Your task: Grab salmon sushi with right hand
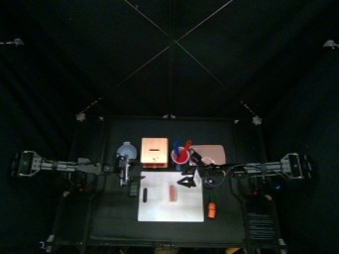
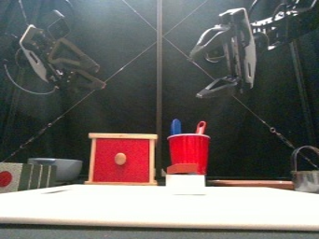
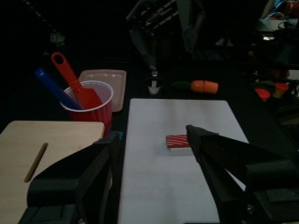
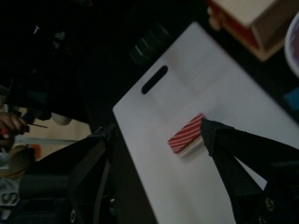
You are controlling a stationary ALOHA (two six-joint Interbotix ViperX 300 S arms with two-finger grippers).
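The sushi (image 4: 187,133) lies untouched on the white mat (image 4: 222,79); the right gripper (image 4: 158,153) hangs above it, jaws wide and empty, so descent and grasp remain

No readable text, labels, brands or numbers in any view. Closest thing to a sign: a plain wooden knob on the red box (image 2: 122,159) front face, and a red dot on the small dark green striped block (image 2: 10,175) at the bench's 9 o'clock edge, neither carrying any lettering.
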